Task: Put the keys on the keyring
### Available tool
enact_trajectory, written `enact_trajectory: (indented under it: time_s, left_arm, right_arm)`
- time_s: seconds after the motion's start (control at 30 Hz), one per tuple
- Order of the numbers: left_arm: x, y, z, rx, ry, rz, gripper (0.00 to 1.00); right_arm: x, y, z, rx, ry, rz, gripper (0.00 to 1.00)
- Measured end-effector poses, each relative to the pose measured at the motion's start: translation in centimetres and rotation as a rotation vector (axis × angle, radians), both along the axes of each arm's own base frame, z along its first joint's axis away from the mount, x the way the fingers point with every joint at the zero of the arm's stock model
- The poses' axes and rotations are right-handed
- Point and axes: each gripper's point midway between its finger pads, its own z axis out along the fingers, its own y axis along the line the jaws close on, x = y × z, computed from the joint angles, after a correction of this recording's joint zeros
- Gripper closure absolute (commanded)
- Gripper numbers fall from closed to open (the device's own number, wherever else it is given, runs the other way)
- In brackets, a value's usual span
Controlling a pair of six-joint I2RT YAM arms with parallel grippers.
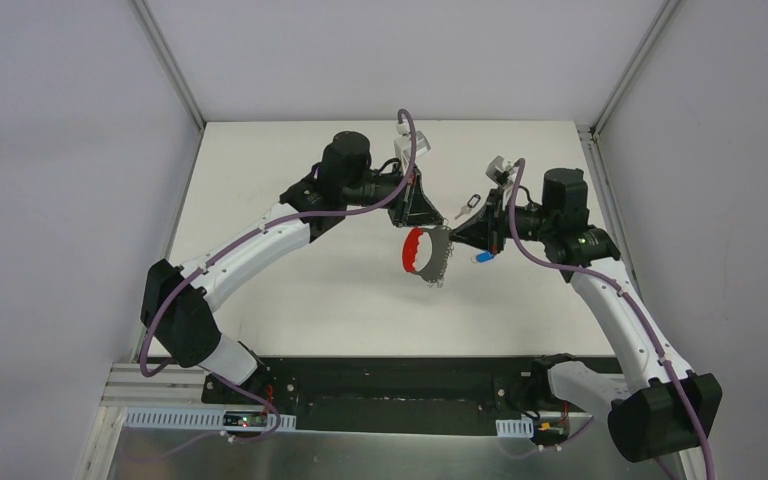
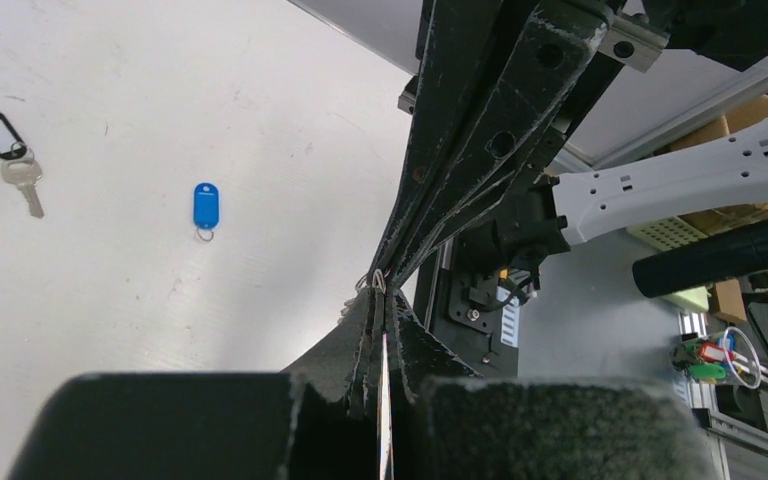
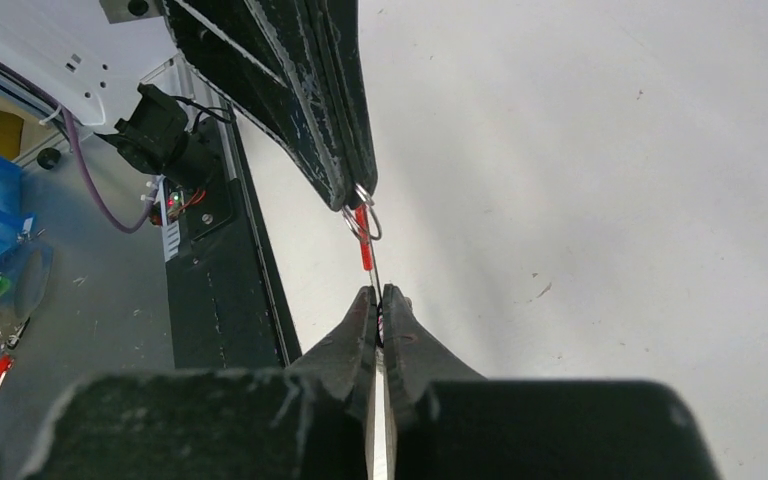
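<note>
white table (image 1: 310, 300), left gripper (image 1: 434, 229) and right gripper (image 1: 452, 238) clamping keyring (image 1: 415, 251), key and tags (image 2: 205, 203) nearby

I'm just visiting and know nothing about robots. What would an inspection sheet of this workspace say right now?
Surface: white table, faint scuffs.
Job's things: keyring held off the table; silver key and blue key tag lie loose on it.
Clutter: small colourful bits beyond the table edge.
Hands: left hand and right hand both shut on the keyring.
Cables: purple cable, loosely looped.
Surroundings: plain pale walls.
</note>
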Motion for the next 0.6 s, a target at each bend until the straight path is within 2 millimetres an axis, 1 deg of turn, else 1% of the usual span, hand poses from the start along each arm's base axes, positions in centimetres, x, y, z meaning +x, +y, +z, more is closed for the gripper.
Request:
enact_trajectory:
  time_s: [0.3, 0.6]
  left_arm:
    - [0.0, 0.4, -1.0, 0.042, 0.020, 0.013, 1.00]
    - [0.0, 1.0, -1.4, 0.104, 0.013, 0.022, 1.00]
  right_arm:
    - [0.7, -0.2, -0.4, -0.024, 0.004, -0.046, 1.00]
    - [0.8, -0.2, -0.5, -0.030, 0.000, -0.054, 1.00]
